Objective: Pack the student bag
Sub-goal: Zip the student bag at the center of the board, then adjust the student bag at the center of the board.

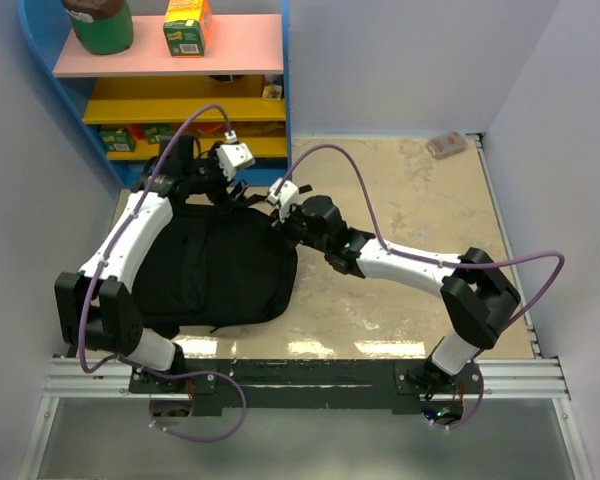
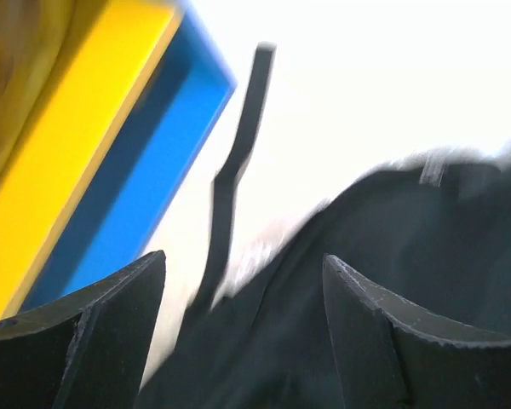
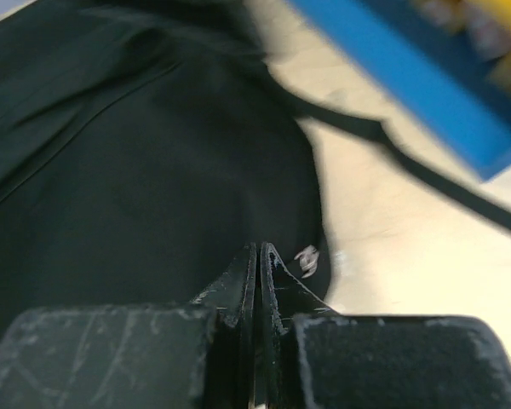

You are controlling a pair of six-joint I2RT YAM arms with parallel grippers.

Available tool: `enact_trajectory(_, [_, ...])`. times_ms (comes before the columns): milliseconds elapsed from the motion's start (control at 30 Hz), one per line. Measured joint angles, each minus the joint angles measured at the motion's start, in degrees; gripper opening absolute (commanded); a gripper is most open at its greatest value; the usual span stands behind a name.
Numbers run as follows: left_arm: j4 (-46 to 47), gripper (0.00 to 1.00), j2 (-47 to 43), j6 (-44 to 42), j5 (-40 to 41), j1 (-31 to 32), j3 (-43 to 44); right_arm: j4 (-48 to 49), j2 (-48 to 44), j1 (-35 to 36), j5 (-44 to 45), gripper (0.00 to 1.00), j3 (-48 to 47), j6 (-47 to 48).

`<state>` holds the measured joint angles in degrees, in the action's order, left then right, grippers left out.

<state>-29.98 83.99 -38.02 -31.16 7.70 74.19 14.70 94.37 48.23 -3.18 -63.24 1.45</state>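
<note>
The student bag (image 1: 215, 268) is a large black fabric backpack lying flat on the left half of the table. My left gripper (image 1: 212, 185) hovers at the bag's far end with its jaws open. In the left wrist view the left gripper (image 2: 243, 260) has black bag fabric (image 2: 366, 221) below and between the fingers, and a loose black strap (image 2: 234, 162) runs away from it. My right gripper (image 1: 283, 222) is at the bag's far right corner. In the right wrist view the right gripper (image 3: 260, 247) is shut, with nothing visible between the jaws, just over the bag (image 3: 136, 153) beside a small silvery zip pull (image 3: 307, 260).
A blue shelf unit (image 1: 285, 90) with pink and yellow shelves stands at the back left, close behind the bag, holding a green jar (image 1: 100, 25) and a yellow-green box (image 1: 187, 28). A small pale object (image 1: 446, 145) lies at the back right. A strap (image 3: 409, 158) trails toward the shelf.
</note>
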Motion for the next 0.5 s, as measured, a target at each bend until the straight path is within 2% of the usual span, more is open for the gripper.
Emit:
enact_trajectory(100, [2.75,0.74,4.59,1.42,-3.28,3.65,2.47,1.31,0.0,3.23,0.02,0.0,3.23,-2.71])
enact_trajectory(267, [3.61,0.69,12.94,1.92,-4.07,8.28,2.36,3.78,-0.07,5.7,0.28,0.0,6.6,-6.8])
enact_trajectory(500, [4.2,0.69,8.48,3.39,-2.97,8.2,-4.55,4.81,-2.45,5.33,0.92,0.0,8.72,-8.76])
